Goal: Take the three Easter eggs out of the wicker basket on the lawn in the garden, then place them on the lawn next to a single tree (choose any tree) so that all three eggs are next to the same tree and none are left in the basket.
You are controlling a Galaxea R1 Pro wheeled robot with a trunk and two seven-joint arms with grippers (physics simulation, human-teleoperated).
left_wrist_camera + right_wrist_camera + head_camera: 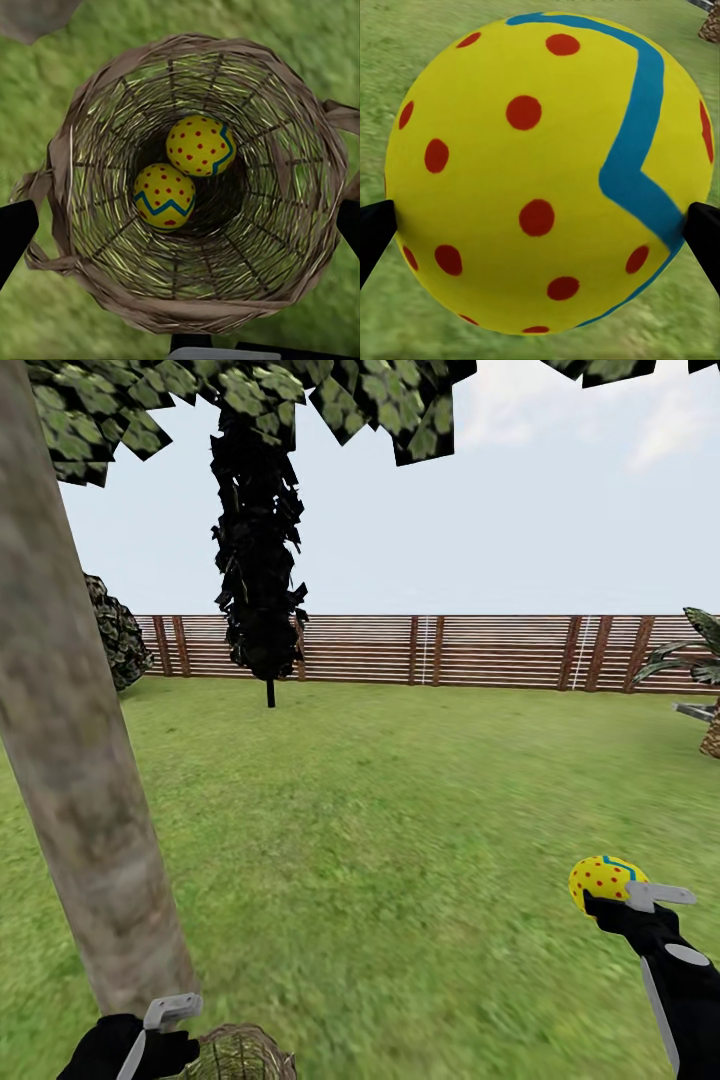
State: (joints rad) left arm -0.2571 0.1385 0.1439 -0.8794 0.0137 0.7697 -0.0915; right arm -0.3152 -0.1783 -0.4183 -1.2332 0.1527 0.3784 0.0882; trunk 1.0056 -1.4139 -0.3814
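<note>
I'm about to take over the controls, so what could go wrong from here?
The right gripper holds one egg in the air, away from the tree trunk; dropped here, it could roll off. Two eggs still lie deep in the wicker basket, where the left gripper may snag the weave.

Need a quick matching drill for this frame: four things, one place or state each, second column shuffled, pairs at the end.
Things:
1. Easter egg
2. two Easter eggs
3. wicker basket
4. tree

Places or states:
A. at the head view's bottom edge, on the lawn close to the trunk
B. clamped in the right hand, held above the grass
C. thick mottled trunk rising at the left of the head view
D. lying at the basket's bottom, under the left hand

Pairs: 1-B, 2-D, 3-A, 4-C
</note>
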